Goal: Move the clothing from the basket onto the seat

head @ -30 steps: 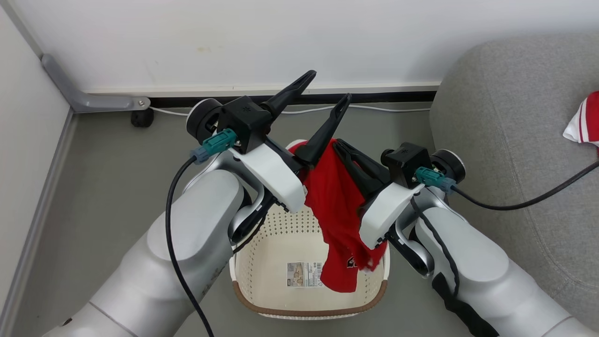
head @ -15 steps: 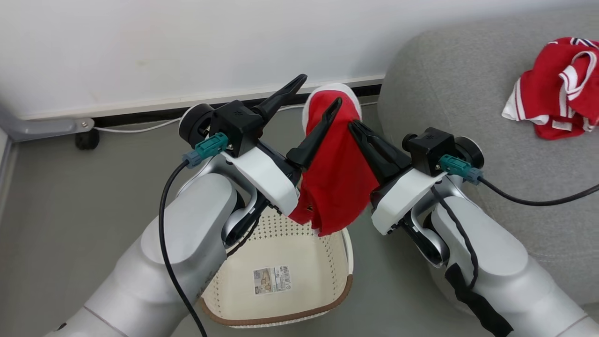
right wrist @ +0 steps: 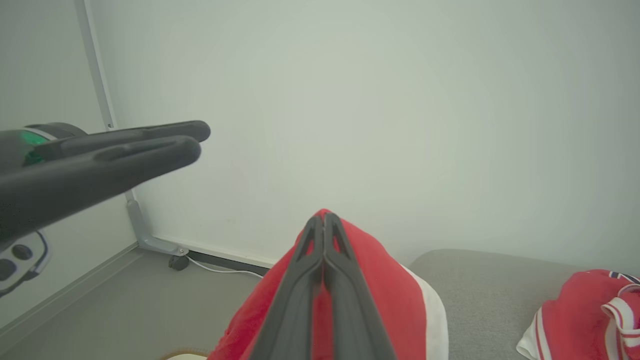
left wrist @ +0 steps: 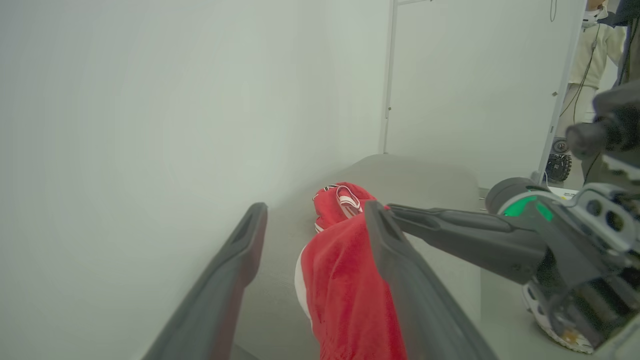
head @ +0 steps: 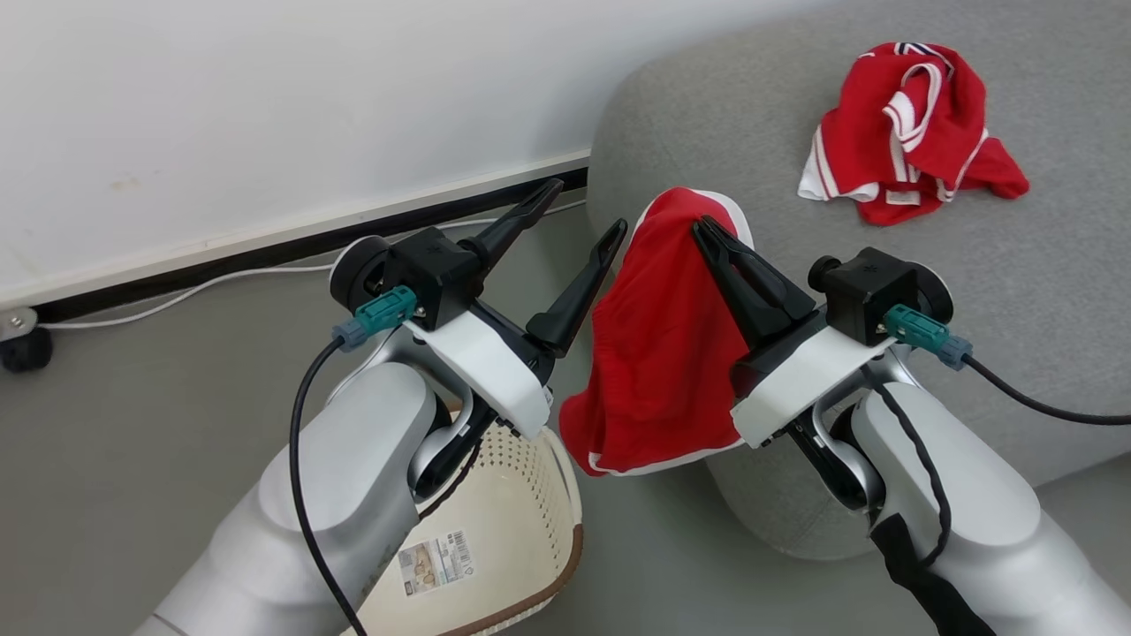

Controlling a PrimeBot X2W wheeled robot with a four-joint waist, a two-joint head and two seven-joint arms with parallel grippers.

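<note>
Red garment point(head: 658, 353) hangs pinched in my right tool point(head: 704, 228), level with the seat's point(head: 1043, 291) near corner, clear of the basket point(head: 539, 481); my left tool point(head: 585, 208) stands spread, empty. Second garment point(head: 910, 132) already lies on the seat. Next, I judge: carry over the cushion, release.

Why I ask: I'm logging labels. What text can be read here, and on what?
None is legible.
On the label in the basket: barcode and print, too small to read.
On the held garment: none shows.
On the other garment, on the seat: stripes, no legible lettering.
</note>
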